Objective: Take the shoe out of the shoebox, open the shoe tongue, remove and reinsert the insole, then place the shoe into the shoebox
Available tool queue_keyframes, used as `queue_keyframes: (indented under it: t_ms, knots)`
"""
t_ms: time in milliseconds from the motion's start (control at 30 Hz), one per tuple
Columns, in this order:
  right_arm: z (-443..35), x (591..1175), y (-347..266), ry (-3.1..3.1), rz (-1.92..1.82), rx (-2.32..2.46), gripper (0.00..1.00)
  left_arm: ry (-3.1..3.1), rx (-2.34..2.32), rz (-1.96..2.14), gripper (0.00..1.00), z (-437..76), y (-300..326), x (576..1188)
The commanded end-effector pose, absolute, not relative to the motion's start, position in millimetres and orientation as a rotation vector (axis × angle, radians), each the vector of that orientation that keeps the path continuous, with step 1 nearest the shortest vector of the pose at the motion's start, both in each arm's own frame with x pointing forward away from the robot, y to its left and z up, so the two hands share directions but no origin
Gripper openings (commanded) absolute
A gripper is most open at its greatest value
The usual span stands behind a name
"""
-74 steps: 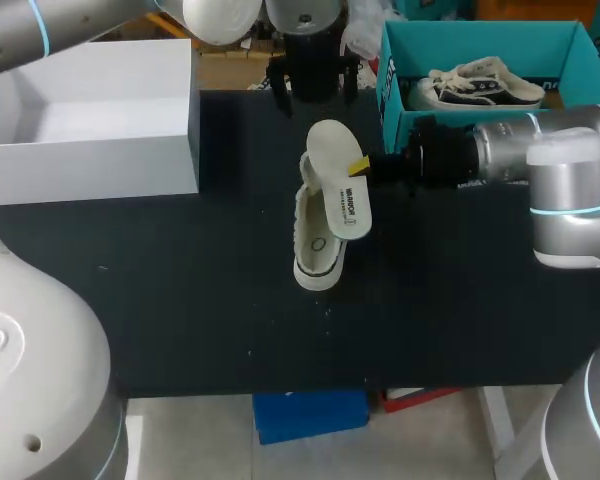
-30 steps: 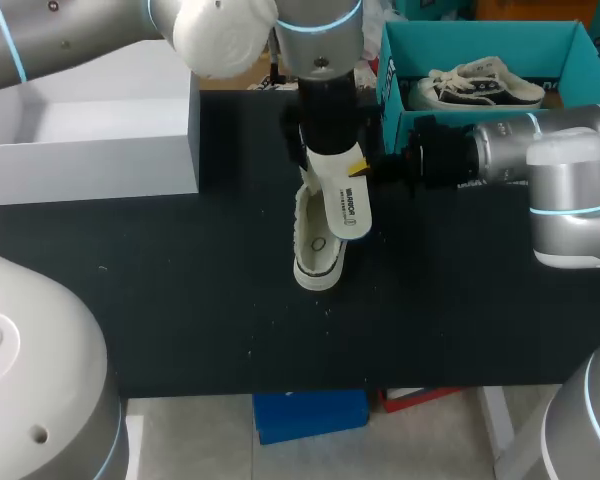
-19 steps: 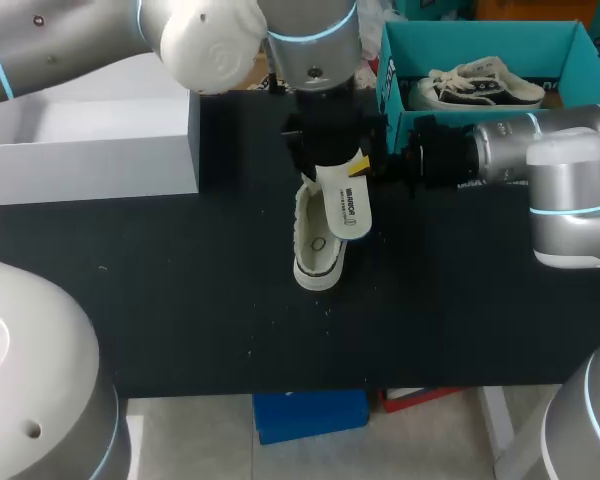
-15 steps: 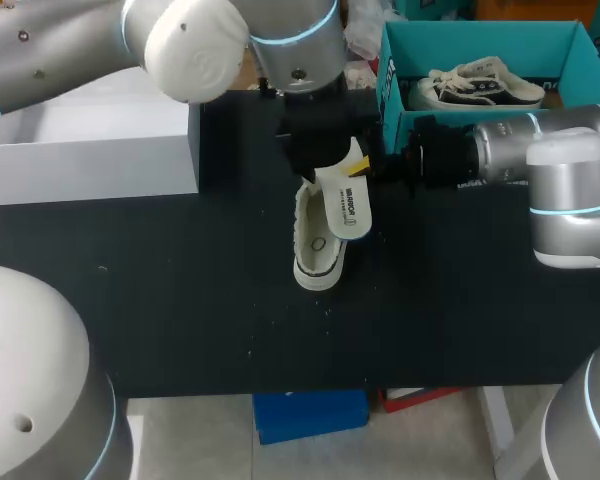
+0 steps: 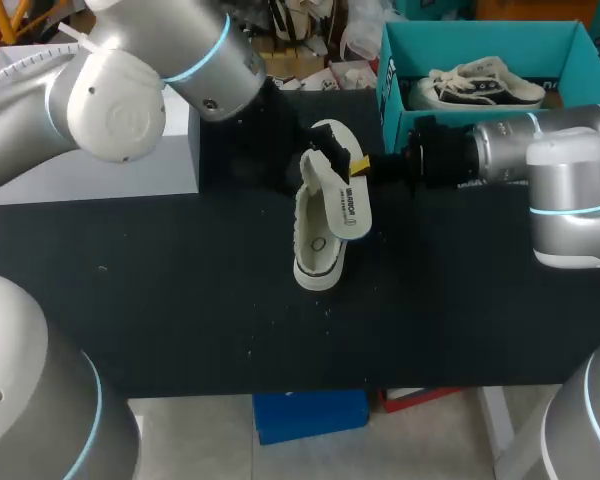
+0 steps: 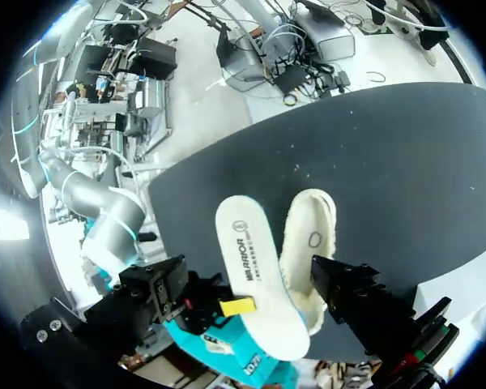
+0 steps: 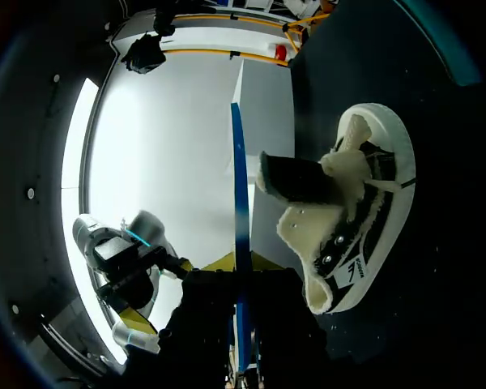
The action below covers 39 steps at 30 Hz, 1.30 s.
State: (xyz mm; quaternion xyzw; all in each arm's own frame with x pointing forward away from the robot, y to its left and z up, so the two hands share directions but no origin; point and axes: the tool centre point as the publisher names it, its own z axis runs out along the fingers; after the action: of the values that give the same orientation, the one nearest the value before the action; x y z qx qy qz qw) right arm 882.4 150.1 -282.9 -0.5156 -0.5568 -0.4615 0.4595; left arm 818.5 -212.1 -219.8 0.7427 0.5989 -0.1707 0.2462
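the right gripper (image 5: 361, 165) is clamped on the insole (image 5: 340, 200), just above the shoe (image 5: 315, 250) lying mid-table. the left gripper (image 5: 320, 160) is near the insole's end; it is open. it may knock the insole loose.

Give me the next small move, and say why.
Probably hold the right pincer still and bring the open left one to the free side of the insole to grip it. The right pincer is shut on the insole, which sits outside and beside the shoe, and the shoe's inside lies bare.
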Motion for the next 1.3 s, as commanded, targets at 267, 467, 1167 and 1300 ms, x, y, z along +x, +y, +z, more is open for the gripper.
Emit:
queue_keyframes:
  t_ms: [267, 467, 1167, 1300]
  knots:
    - [-283.1, 882.8, 151.3, -1.372, -1.134, -1.272, 0.0, 1.447, 1.85, -0.718, 1.0, -226.5, -203.0, 817.8]
    - [-283.1, 882.8, 151.3, -1.372, -1.134, -1.272, 0.0, 1.395, 1.584, -0.946, 1.0, -229.2, -196.9, 818.6]
    - [-283.1, 882.8, 151.3, -1.372, -1.134, -1.272, 0.0, 1.229, 1.249, -1.006, 1.0, -251.6, -197.3, 847.9]
    - [-283.1, 882.8, 151.3, -1.372, -1.134, -1.272, 0.0, 1.201, 1.244, -1.013, 0.94, -255.7, -199.9, 858.2]
